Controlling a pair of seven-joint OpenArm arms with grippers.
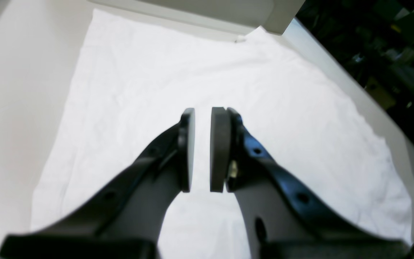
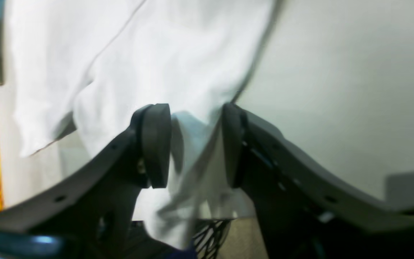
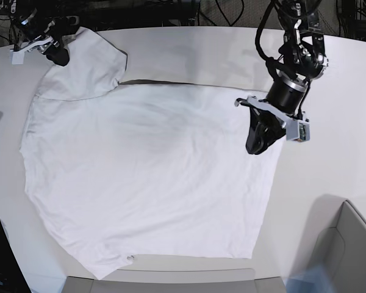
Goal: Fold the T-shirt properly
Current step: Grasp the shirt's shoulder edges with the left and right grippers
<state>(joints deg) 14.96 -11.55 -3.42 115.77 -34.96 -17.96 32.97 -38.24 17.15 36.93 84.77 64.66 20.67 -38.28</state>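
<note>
Two hands: the right hand (image 2: 192, 144) hovers open and empty above the T-shirt (image 3: 146, 177) sleeve; the left hand (image 1: 202, 149) hovers empty, slightly parted. Tugging risks bunching the T-shirt's flat body.

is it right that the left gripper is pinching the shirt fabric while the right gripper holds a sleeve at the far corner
No. The left gripper pinches nothing: the left wrist view shows its pads apart, with only a narrow empty gap, above the flat T-shirt. The right gripper has no sleeve fabric between its pads.
</note>
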